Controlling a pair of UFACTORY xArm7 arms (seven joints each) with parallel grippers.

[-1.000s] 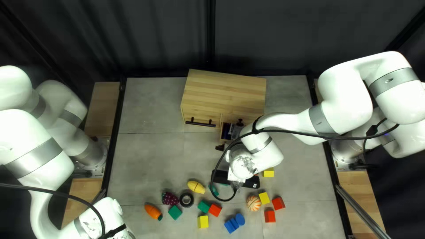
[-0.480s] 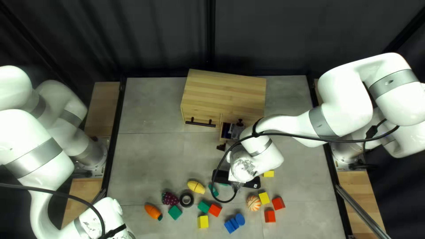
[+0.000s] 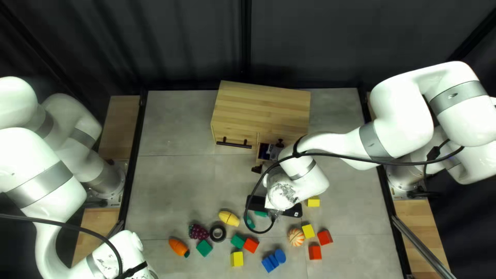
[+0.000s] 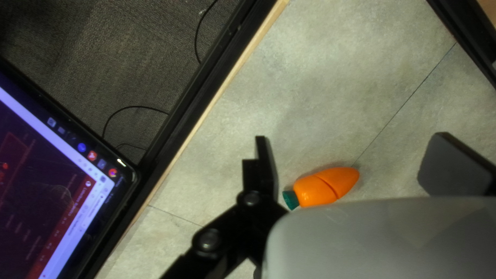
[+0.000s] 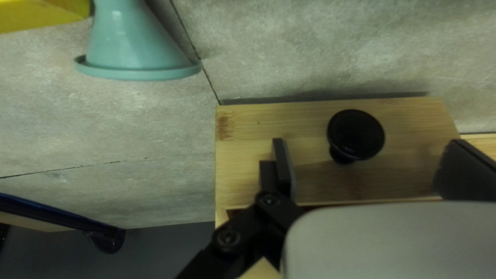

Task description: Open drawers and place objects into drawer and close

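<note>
The right arm (image 3: 305, 175) covers part of the drawer (image 3: 258, 140) in the top left view, along with its own gripper's fingertips. Something dark blue (image 3: 265, 151) shows inside the drawer, too small to name. A teal piece (image 3: 250, 222) is partly covered by the black cable (image 3: 341, 153). The left arm (image 3: 106, 258) runs off the bottom edge of that view, and its gripper's fingertips are out of sight there. In the right wrist view, a yellow block (image 5: 41, 13) and a pale green cone (image 5: 129, 44) are both cut off, and the gripper's own pale housing hides most of the drawer's inside.

The drawer stands open at the front of the light wood cabinet (image 3: 263, 108), to the right of the long black handle (image 3: 234, 144). Its front is pale, striped wood with a brown mark near one corner and a round, glossy black knob (image 5: 356, 134). The right gripper (image 5: 368, 150) is open, its fingers apart on either side of the knob, touching neither side of it.

The left gripper (image 4: 354, 150) is open too, gripping nothing. In its wrist view an orange carrot (image 4: 318, 188) with a green end lies on the table (image 4: 330, 93), between the spread fingers.
</note>
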